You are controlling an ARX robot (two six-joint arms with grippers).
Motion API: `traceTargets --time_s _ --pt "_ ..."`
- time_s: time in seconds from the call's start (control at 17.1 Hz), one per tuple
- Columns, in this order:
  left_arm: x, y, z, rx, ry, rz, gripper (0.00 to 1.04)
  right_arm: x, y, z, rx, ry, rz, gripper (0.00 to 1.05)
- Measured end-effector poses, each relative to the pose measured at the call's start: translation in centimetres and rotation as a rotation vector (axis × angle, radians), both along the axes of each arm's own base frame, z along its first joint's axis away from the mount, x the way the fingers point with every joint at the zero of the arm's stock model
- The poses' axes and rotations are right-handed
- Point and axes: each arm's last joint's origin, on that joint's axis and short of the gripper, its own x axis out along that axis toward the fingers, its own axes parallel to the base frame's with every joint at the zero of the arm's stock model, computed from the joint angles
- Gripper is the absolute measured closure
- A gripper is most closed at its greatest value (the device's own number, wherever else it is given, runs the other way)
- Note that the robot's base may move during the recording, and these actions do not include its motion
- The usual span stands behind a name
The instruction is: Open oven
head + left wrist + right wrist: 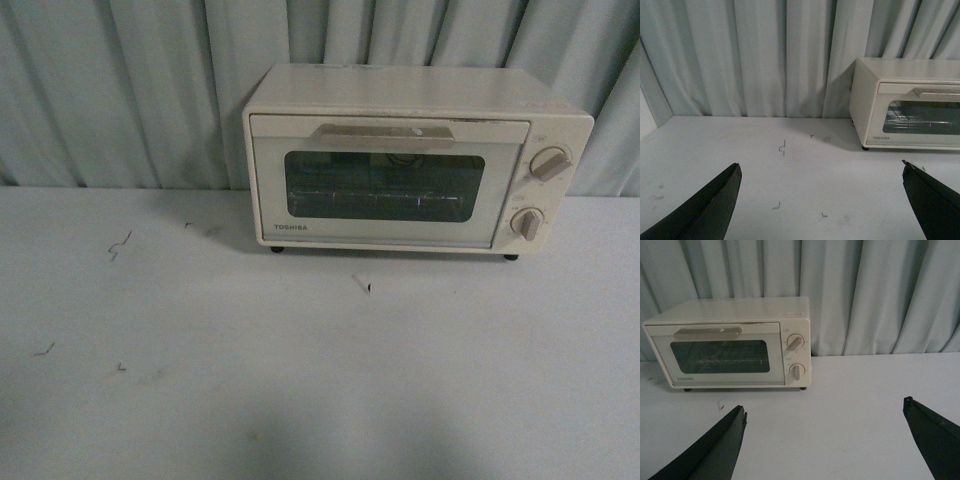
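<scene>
Cream oven (pixel 415 160) sits far, slightly right on table (pixel 300 380), door apparently shut. Left gripper (pixel 820 164) and right gripper (pixel 825 405) both spread, well apart from it. Risk: pulling handle (pixel 385 133) drags the light oven forward.

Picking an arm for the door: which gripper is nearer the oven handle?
Right, probably. The right gripper faces the handle more squarely; the left gripper is further off to the side. Both hang open, back from the oven, touching nothing.
</scene>
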Motion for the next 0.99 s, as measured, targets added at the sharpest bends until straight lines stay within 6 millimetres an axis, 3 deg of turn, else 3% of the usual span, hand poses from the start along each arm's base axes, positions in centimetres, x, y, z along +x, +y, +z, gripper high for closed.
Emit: traceTargets --time_s 0.53,0.58,0.64,0.76,0.88,0.99 --pt "0.0 0.0 0.0 0.0 0.001 0.0 0.07 0.0 0.0 0.0 0.0 0.001 0.0 0.06" --pt "-0.1 -0.2 -0.1 -0.073 0.144 -0.037 0.07 0.0 0.0 0.0 0.0 0.001 0.0 0.06" --pt "0.7 -1.6 0.3 -0.218 0.401 -0.076 0.07 0.0 0.0 0.0 0.0 0.001 0.001 0.06" --pt "2.7 -5.7 0.4 -0.482 0.525 -0.133 0.07 0.0 0.0 0.0 0.0 0.001 -0.002 0.06" --pt "4.4 -10.5 -0.8 -0.727 0.671 -0.138 0.07 0.0 0.0 0.0 0.0 0.0 0.0 0.06" --pt "5.8 -14.6 -2.3 -0.852 0.768 -0.132 0.07 0.0 0.0 0.0 0.0 0.001 0.0 0.06"
